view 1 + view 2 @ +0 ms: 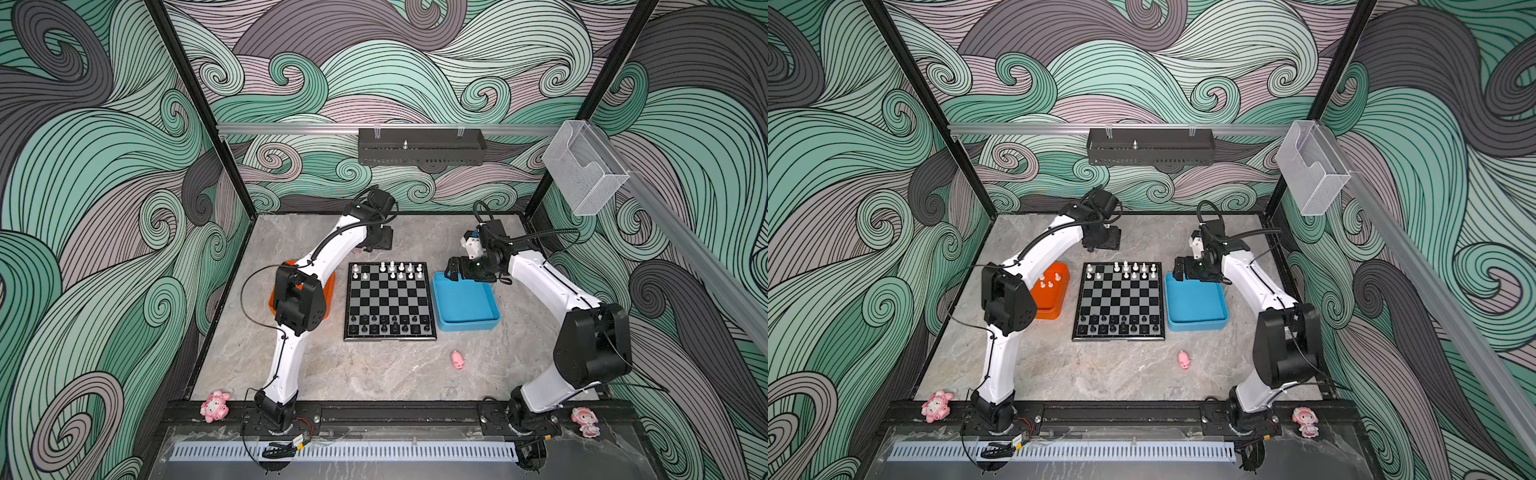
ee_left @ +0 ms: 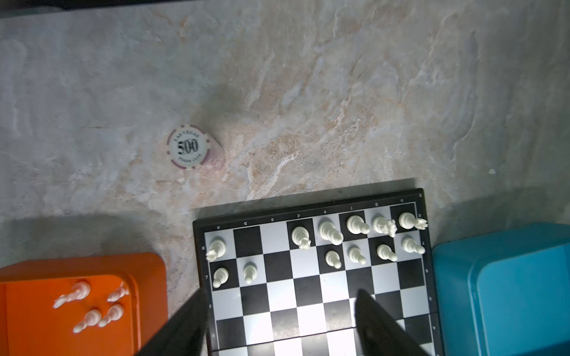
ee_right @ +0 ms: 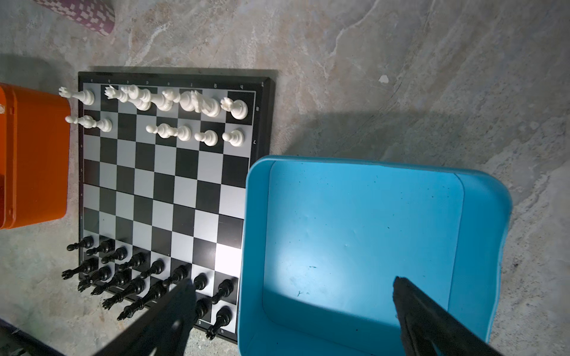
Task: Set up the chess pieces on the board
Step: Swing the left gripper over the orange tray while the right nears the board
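Well, both my hands are spread wide and empty: left gripper by the board's white end, right gripper over the blue tray. White chess pieces stand on the board, and four sit in the orange tray. The poker chip reads "LAS VEGAS 500 POKER CLUB".

A robotics lab test cell: two robot arms bolted to a rail, marble-look tabletop, wave-printed walls.

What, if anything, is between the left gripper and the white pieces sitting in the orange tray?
Nothing visible. The left gripper hangs open near the white end of the board, and the four white pieces sit uncovered in the orange tray beside the board. Only the tray's low wall lies along the way.
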You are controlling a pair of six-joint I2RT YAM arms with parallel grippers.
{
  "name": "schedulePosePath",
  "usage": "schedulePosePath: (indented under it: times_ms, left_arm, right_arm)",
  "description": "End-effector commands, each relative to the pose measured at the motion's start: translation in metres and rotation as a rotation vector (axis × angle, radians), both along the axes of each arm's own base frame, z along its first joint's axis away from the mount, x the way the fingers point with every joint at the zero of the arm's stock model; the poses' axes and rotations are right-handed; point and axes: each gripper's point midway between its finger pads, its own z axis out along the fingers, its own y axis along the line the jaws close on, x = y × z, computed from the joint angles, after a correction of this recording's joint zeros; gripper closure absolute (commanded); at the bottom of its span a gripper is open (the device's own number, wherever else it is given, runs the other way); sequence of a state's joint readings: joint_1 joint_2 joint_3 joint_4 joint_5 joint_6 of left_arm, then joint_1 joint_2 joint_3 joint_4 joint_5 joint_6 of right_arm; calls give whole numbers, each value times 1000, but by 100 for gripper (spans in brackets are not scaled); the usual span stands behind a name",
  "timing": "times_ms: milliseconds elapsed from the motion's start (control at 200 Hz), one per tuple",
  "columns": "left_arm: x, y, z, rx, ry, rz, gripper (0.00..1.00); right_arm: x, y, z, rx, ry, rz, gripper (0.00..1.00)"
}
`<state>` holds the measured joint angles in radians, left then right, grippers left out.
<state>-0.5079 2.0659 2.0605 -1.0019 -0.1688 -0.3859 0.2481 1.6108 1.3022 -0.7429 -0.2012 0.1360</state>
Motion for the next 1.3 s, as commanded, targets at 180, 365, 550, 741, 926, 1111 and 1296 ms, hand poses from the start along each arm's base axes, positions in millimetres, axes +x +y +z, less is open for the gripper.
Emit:
schedulePosePath:
  times_ms: [180, 365, 550, 741, 926, 1111, 1296]
  left_arm:
    - [-35, 117, 29, -13, -71, 210, 1]
    - [-65, 193, 3, -6, 36, 383, 1]
    - [-74, 232, -34, -79, 189, 550, 4]
    - [-69, 227, -66, -110, 309, 558, 11]
    - [-66, 221, -87, -103, 358, 546, 27]
    - [-65, 219, -107, -65, 404, 546, 34]
    - [-61, 220, -122, -41, 434, 556, 45]
  right_arm:
    - [3, 62, 16, -74, -48, 100, 1]
    - [-5, 108, 13, -61, -44, 178, 1]
    - [-21, 121, 10, -59, -37, 215, 1]
    - [-30, 109, 0, -94, -32, 219, 1]
    - [-28, 97, -5, -98, -18, 213, 1]
    - [-23, 84, -8, -77, -12, 189, 1]
    - [-21, 71, -15, -63, -2, 172, 1]
